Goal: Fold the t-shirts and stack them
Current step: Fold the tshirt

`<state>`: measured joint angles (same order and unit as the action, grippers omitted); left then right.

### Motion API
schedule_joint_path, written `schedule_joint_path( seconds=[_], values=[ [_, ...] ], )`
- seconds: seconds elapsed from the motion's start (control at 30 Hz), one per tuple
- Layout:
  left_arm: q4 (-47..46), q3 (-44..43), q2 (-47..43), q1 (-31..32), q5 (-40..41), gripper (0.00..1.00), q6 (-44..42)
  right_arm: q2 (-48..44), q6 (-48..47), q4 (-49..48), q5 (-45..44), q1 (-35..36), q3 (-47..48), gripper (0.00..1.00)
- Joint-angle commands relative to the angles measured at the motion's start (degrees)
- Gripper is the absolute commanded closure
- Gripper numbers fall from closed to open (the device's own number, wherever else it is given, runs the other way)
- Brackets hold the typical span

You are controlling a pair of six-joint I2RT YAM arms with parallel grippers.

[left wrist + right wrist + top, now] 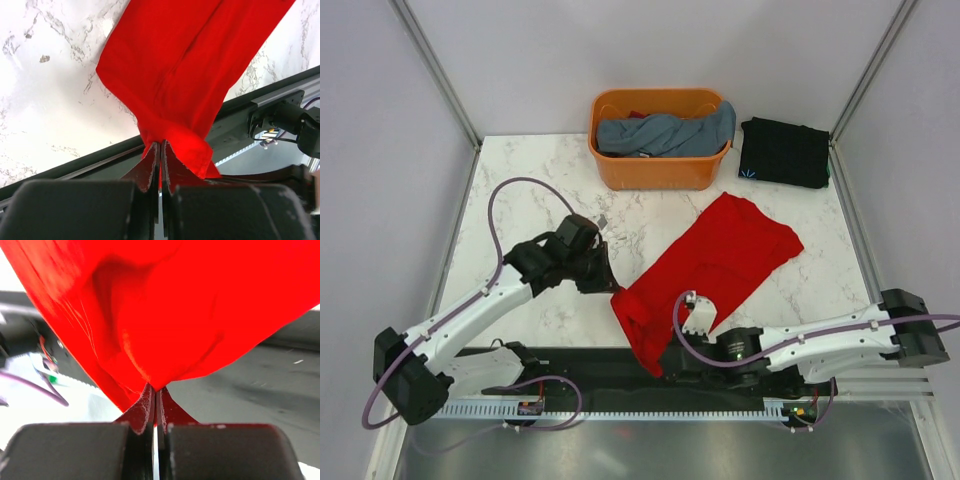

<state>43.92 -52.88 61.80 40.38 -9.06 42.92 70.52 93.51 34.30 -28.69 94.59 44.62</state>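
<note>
A red t-shirt (pixel 720 260) lies stretched diagonally across the marble table, its near end hanging over the front edge. My left gripper (pixel 613 291) is shut on the shirt's near-left corner (pixel 170 135). My right gripper (pixel 660 372) is shut on the shirt's lowest corner (pixel 165 340) over the black front rail. A folded black t-shirt (pixel 784 152) lies at the back right. A blue-grey t-shirt (pixel 665 134) lies bundled in the orange basket (pixel 660 172).
The orange basket stands at the back middle of the table. A black rail and cable tray (pixel 620 405) run along the front edge. Metal frame posts (pixel 435 65) rise at both back corners.
</note>
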Motion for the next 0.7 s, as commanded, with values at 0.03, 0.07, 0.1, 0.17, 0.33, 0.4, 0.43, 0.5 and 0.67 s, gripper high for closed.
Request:
schedule_joint_path(
  seconds=[0.03, 0.07, 0.1, 0.17, 0.33, 0.4, 0.43, 0.5, 0.67],
  values=[
    [1.0, -6.3, 4.8, 0.1, 1.4, 0.98, -2.9, -7.3, -0.2, 7.7, -6.4, -3.8, 0.5, 1.00],
    [0.8, -7.3, 5.6, 0.1, 1.5, 0.98, -3.2, -8.5, -0.8, 8.4, -6.4, -4.6, -0.3, 1.00],
    [0.6, -9.4, 7.7, 0.1, 1.6, 0.98, -3.7, -10.6, -1.8, 8.8, -6.6, -6.3, -0.7, 1.00],
    [0.1, -11.7, 9.9, 0.1, 1.3, 0.98, -4.2, -12.6, -3.5, 9.3, -6.6, -8.6, -1.5, 1.00],
    [-0.8, -20.2, 19.6, 0.1, 0.3, 0.98, -5.9, -15.9, -8.2, 10.8, -5.8, -16.2, -2.1, 1.00],
    [-1.1, -23.7, 22.2, 0.1, 0.0, 0.98, -6.4, -16.3, -10.1, 11.4, -5.5, -19.1, -2.4, 1.00],
    [-1.1, -24.9, 25.1, 0.1, -0.2, 0.98, -6.6, -16.5, -10.7, 11.6, -5.6, -20.0, -2.7, 1.00],
    [-1.3, -28.0, 27.7, 0.1, -0.4, 0.98, -7.1, -17.1, -13.1, 11.7, -5.7, -23.2, -3.3, 1.00],
    [-1.6, -33.0, 35.6, 0.1, -1.3, 0.98, -7.8, -17.3, -19.0, 11.5, -5.1, -31.1, -4.1, 1.00]
  ],
)
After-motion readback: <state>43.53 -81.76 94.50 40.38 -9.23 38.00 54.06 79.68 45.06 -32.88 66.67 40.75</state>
